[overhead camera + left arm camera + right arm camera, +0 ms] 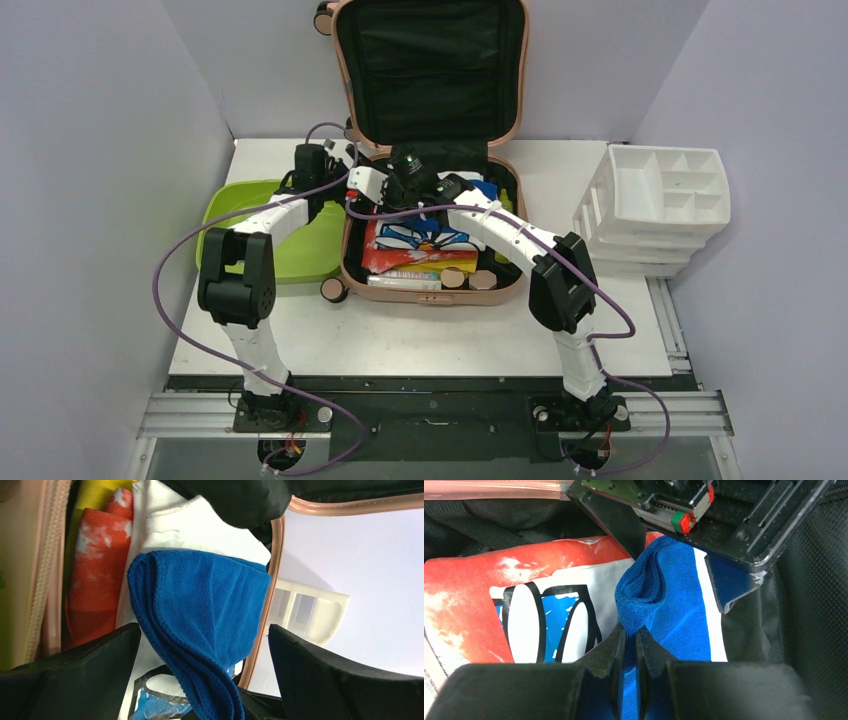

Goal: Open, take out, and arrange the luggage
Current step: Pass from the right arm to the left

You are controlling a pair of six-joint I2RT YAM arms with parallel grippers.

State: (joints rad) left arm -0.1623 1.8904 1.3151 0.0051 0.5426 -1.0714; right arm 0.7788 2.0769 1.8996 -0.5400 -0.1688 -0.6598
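Open suitcase [430,70] on table [400,340], lid upright, base packed. Both arms reach in over far half of base, wrists meeting. Right gripper [630,632] pinched almost closed on a fold of blue cloth [674,605] in the rear half. Left gripper [202,630] spread wide, fingers flanking same cloth, holding nothing

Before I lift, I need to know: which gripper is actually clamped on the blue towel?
The right gripper: its jaws pinch a fold of the blue towel. The left gripper stands wide open around it.
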